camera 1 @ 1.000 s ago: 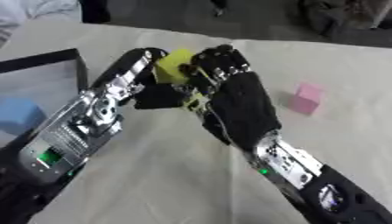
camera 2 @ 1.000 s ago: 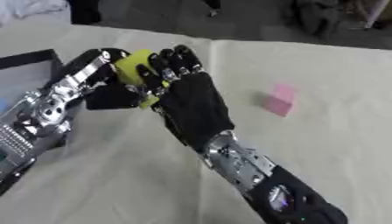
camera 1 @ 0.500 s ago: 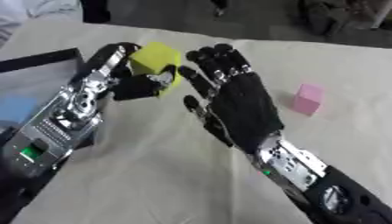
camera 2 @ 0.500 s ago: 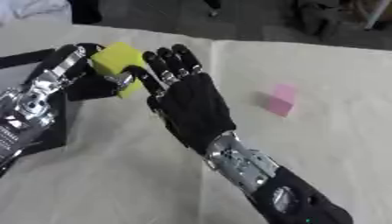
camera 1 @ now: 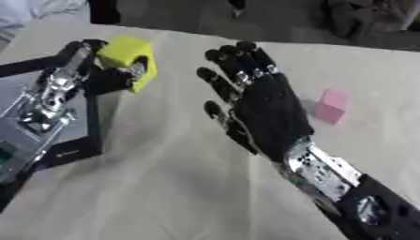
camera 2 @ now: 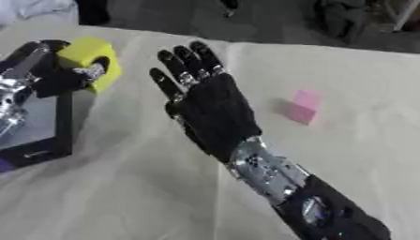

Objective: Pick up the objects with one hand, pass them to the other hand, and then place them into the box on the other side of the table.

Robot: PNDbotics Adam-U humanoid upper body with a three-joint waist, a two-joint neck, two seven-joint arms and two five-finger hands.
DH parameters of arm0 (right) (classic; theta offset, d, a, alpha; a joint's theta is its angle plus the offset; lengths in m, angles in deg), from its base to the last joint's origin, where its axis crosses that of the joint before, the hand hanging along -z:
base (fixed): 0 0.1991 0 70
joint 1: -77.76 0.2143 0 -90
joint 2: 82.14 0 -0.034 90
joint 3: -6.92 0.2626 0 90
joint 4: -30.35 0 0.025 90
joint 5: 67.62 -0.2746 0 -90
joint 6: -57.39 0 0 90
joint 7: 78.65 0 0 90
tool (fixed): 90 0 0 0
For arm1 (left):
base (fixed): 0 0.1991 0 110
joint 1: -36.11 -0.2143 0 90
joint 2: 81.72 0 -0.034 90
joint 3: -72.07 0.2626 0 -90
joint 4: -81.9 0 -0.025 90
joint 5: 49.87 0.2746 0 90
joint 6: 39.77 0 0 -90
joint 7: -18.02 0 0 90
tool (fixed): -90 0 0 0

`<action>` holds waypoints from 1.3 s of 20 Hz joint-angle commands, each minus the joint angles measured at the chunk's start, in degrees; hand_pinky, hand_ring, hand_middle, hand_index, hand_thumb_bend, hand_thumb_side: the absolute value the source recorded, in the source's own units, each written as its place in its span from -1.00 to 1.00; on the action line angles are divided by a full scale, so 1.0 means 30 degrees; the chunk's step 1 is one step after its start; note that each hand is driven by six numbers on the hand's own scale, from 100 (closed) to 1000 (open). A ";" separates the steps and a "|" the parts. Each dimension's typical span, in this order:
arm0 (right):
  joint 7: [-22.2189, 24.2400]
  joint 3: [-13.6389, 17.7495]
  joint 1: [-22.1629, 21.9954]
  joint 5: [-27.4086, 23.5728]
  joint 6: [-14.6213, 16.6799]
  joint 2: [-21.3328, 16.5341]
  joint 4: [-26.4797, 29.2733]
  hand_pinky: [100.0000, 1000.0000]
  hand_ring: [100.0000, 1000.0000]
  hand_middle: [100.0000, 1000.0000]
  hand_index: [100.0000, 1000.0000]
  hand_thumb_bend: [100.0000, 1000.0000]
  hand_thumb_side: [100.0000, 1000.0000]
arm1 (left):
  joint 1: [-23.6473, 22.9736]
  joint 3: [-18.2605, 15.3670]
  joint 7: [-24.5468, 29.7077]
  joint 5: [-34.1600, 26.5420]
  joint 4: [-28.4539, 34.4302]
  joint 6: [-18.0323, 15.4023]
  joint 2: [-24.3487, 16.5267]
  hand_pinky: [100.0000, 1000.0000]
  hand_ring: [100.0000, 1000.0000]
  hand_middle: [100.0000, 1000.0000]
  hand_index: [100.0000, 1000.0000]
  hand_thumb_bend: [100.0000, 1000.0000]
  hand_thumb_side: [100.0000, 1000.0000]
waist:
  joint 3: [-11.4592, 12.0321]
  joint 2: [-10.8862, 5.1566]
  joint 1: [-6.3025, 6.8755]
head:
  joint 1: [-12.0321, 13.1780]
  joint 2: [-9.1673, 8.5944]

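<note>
My left hand [camera 1: 98,77] holds a yellow block [camera 1: 127,54] with its fingers curled round it, above the right edge of the dark box [camera 1: 78,145] at the table's left. My right hand [camera 1: 258,101] is open in the middle, fingers straight and spread, pointing away from me and apart from the yellow block. A pink block [camera 1: 331,106] lies on the cloth to the right of my right hand.
The table is covered with a pale cloth [camera 1: 164,187]. The box's floor looks grey and its rim black. Dark shapes and a person's pale sleeve [camera 2: 33,7] show beyond the far edge.
My left hand has carried the yellow block leftward, away from my right hand, toward the box. My right hand let go and now stands open and spread.
</note>
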 commanded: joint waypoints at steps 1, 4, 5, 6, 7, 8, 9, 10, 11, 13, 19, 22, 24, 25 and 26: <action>0.0376 0.0740 0.0377 -0.0567 -0.0229 -0.1207 0.0866 0.46 0.41 0.36 0.35 0.00 -1.00 | -0.0107 -0.0799 -0.0388 -0.0256 -0.0362 -0.0189 -0.1463 0.30 -0.28 -0.56 -0.36 -1.00 -0.18 | -0.0022 -0.0632 0.0083 | 0.0292 -0.0004; 0.0541 0.1652 0.0318 -0.0940 -0.0814 -0.2009 0.1449 0.47 0.42 0.36 0.35 -0.05 -1.00 | -0.0773 -0.1364 -0.0774 -0.0571 -0.0714 -0.0295 -0.2461 0.31 -0.28 -0.55 -0.35 -1.00 -0.08 | -0.0073 -0.0586 0.0034 | 0.0670 0.0026; 0.0564 0.1938 0.0280 -0.0984 -0.1019 -0.2246 0.1620 0.46 0.42 0.36 0.35 0.02 -1.00 | -0.0955 -0.1525 -0.0936 -0.0692 -0.0802 -0.0319 -0.2726 0.31 -0.27 -0.55 -0.35 -1.00 -0.18 | -0.0079 -0.0571 0.0021 | 0.0803 0.0043; 0.0599 0.2230 0.0224 -0.1044 -0.1252 -0.2492 0.1747 0.46 0.42 0.36 0.35 0.02 -1.00 | -0.1154 -0.1675 -0.1093 -0.0800 -0.0912 -0.0340 -0.2998 0.31 -0.27 -0.55 -0.35 -1.00 -0.18 | -0.0085 -0.0554 0.0004 | 0.0976 0.0049; 0.0644 0.2486 0.0166 -0.1114 -0.1467 -0.2719 0.1852 0.46 0.42 0.36 0.35 0.03 -1.00 | -0.1334 -0.1807 -0.1227 -0.0911 -0.1023 -0.0364 -0.3220 0.32 -0.26 -0.54 -0.33 -1.00 -0.18 | -0.0092 -0.0539 -0.0016 | 0.1137 0.0050; 0.0682 0.2753 0.0093 -0.1177 -0.1685 -0.2950 0.1928 0.46 0.42 0.36 0.35 0.03 -1.00 | -0.1506 -0.1955 -0.1346 -0.1042 -0.1177 -0.0370 -0.3403 0.32 -0.25 -0.53 -0.32 -1.00 -0.18 | -0.0098 -0.0527 -0.0045 | 0.1309 0.0053; 0.0725 0.2989 0.0023 -0.1252 -0.1891 -0.3147 0.1979 0.46 0.42 0.36 0.35 0.02 -1.00 | -0.1645 -0.2091 -0.1451 -0.1168 -0.1339 -0.0384 -0.3530 0.33 -0.23 -0.51 -0.30 -1.00 -0.18 | -0.0106 -0.0516 -0.0075 | 0.1477 0.0052; 0.0754 0.3236 -0.0044 -0.1340 -0.2116 -0.3335 0.2022 0.46 0.42 0.36 0.35 0.03 -1.00 | -0.1775 -0.2216 -0.1540 -0.1251 -0.1517 -0.0420 -0.3637 0.33 -0.22 -0.50 -0.28 -1.00 -0.18 | -0.0121 -0.0506 -0.0110 | 0.1660 0.0037; 0.0759 0.3470 -0.0104 -0.1409 -0.2327 -0.3500 0.2070 0.46 0.42 0.36 0.35 0.03 -1.00 | -0.1884 -0.2310 -0.1573 -0.1305 -0.1701 -0.0475 -0.3710 0.34 -0.19 -0.44 -0.20 -1.00 -0.23 | -0.0143 -0.0499 -0.0145 | 0.1833 0.0013; 0.0744 0.3907 -0.0206 -0.1544 -0.2744 -0.3793 0.2156 0.46 0.42 0.36 0.35 0.03 -1.00 | -0.2033 -0.2428 -0.1318 -0.1348 -0.2090 -0.0702 -0.3757 0.38 -0.12 -0.29 -0.03 -1.00 -0.31 | -0.0194 -0.0482 -0.0217 | 0.2062 -0.0088; 0.0498 0.4881 -0.0562 -0.1579 -0.3607 -0.4448 0.2379 0.45 0.41 0.36 0.35 0.04 -1.00 | -0.2103 -0.2755 0.1076 0.0047 -0.4051 -0.2106 -0.3568 0.55 0.19 0.12 0.39 -1.00 -0.26 | -0.0450 -0.0409 -0.0413 | 0.2282 -0.0398; 0.0293 0.5271 -0.0709 -0.1572 -0.3925 -0.4623 0.2432 0.44 0.41 0.36 0.35 0.03 -1.00 | -0.1990 -0.3110 0.1970 0.1498 -0.5433 -0.2772 -0.3392 0.67 0.46 0.41 0.66 -0.72 -0.16 | -0.0581 -0.0355 -0.0478 | 0.2383 -0.0466; 0.0144 0.5504 -0.0814 -0.1547 -0.4105 -0.4744 0.2437 0.44 0.41 0.36 0.35 0.03 -1.00 | -0.1915 -0.3429 0.2153 0.2773 -0.6279 -0.3072 -0.3316 0.75 0.58 0.49 0.74 -0.22 0.01 | -0.0657 -0.0318 -0.0517 | 0.2375 -0.0506; 0.0090 0.5589 -0.0864 -0.1536 -0.4174 -0.4801 0.2438 0.44 0.41 0.36 0.34 0.03 -1.00 | -0.1881 -0.3572 0.2187 0.3388 -0.6614 -0.3178 -0.3278 0.79 0.62 0.53 0.77 0.12 0.08 | -0.0680 -0.0304 -0.0529 | 0.2361 -0.0522; 0.0034 0.5708 -0.0952 -0.1523 -0.4267 -0.4902 0.2439 0.44 0.41 0.36 0.34 0.04 -1.00 | -0.1864 -0.3732 0.2071 0.4138 -0.6931 -0.3171 -0.3311 0.81 0.64 0.54 0.78 0.23 0.09 | -0.0709 -0.0276 -0.0540 | 0.2323 -0.0535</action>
